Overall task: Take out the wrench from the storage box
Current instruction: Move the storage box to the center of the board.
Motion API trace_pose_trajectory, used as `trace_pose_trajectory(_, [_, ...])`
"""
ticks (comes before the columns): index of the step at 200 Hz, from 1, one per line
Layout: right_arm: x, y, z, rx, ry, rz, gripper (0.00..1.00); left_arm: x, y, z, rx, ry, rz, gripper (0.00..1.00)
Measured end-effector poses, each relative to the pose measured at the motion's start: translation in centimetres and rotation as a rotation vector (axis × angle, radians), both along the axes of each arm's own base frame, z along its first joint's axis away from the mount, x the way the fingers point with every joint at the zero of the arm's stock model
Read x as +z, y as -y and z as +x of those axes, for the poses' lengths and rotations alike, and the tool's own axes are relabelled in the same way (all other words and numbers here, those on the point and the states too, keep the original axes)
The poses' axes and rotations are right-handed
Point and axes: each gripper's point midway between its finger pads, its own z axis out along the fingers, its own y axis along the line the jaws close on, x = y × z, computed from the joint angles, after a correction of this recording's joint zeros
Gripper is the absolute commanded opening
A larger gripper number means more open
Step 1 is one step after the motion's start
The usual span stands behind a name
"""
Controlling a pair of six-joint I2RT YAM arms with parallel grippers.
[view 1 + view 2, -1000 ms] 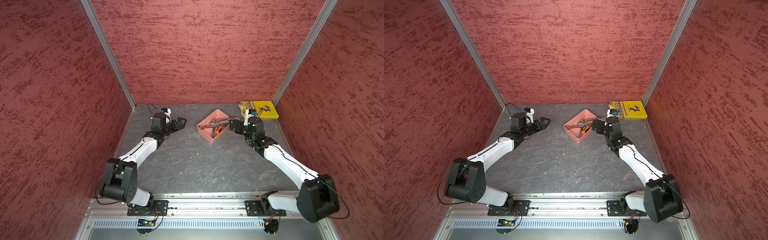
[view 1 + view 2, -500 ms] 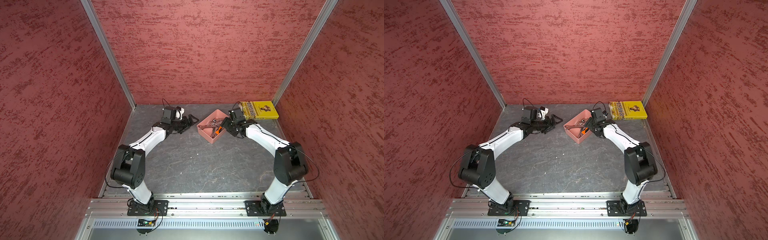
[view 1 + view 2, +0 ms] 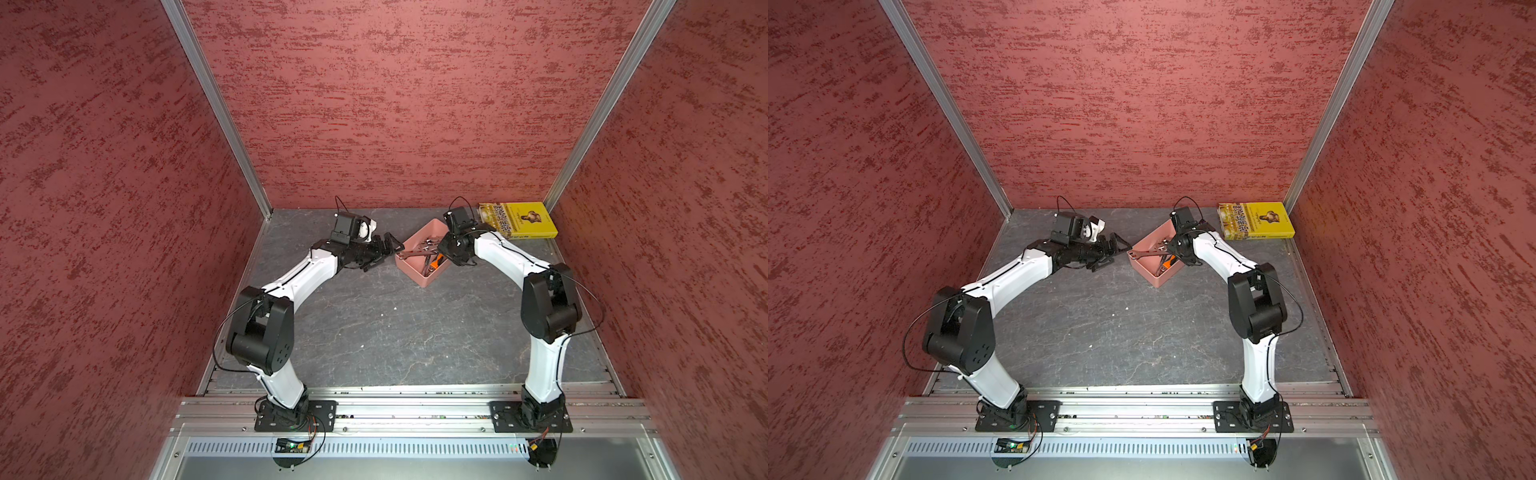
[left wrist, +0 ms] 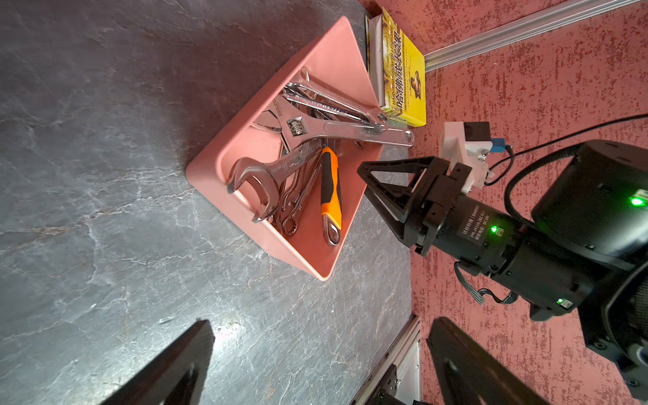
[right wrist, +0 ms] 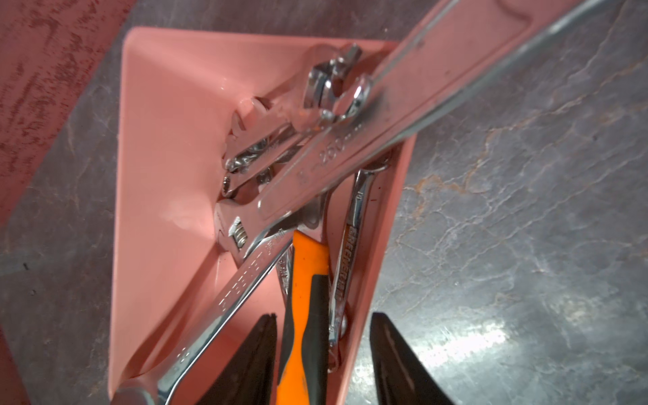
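Yellow rectangular paperback book (image 3: 519,220) lies flat in far right corner, cover up; seen in both top views (image 3: 1256,220). Cover carries dark lettering and small dark figure. White page edge shows in left wrist view (image 4: 373,56).

Dark grey stone-patterned tabletop (image 3: 374,324) with pale veins under book.

Red mottled textured wall panels (image 3: 395,104) stand at far, left and right sides.

Slanted aluminium corner posts (image 3: 216,108) sit at both far corners.

Aluminium rail (image 3: 395,409) runs along near edge, with slotted metal vent strip (image 3: 395,448) just nearer.

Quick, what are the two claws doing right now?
Left gripper: open, holding nothing.
Right gripper: open, astride the orange-handled tool, not visibly gripping it.
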Motion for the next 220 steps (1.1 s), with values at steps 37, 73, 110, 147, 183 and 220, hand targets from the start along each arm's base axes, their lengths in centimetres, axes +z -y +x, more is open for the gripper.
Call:
trace_pose_trajectory(37, [-1.4,0.2,-0.4,-0.001,-0.049,-0.020,0.24,0.0,0.0,0.2,-0.005,0.006,0.019,1.00])
trace_pose_trajectory(73, [-1.9,0.3,-0.7,-0.007,-0.077,-0.028,0.05,-0.7,-0.3,0.1,-0.006,-0.012,0.049,1.00])
trace_pose_trajectory(110, [-1.9,0.7,-1.1,-0.006,-0.101,-0.049,0.01,-0.9,-0.5,0.1,-0.009,-0.013,0.072,1.00])
trace_pose_trajectory(147, [-2.0,0.5,-1.5,0.025,-0.112,-0.073,0.00,-1.0,-0.5,-0.2,-0.022,-0.007,0.105,1.00])
trace_pose_trajectory(183, [-2.0,-0.2,-2.2,0.077,-0.115,-0.112,0.00,-1.6,-0.9,-0.6,-0.031,-0.012,0.146,1.00])
trace_pose_trajectory(220, [-2.0,-1.9,-3.5,0.193,-0.111,-0.159,0.00,-2.0,-1.5,-0.9,-0.036,-0.001,0.195,1.00])
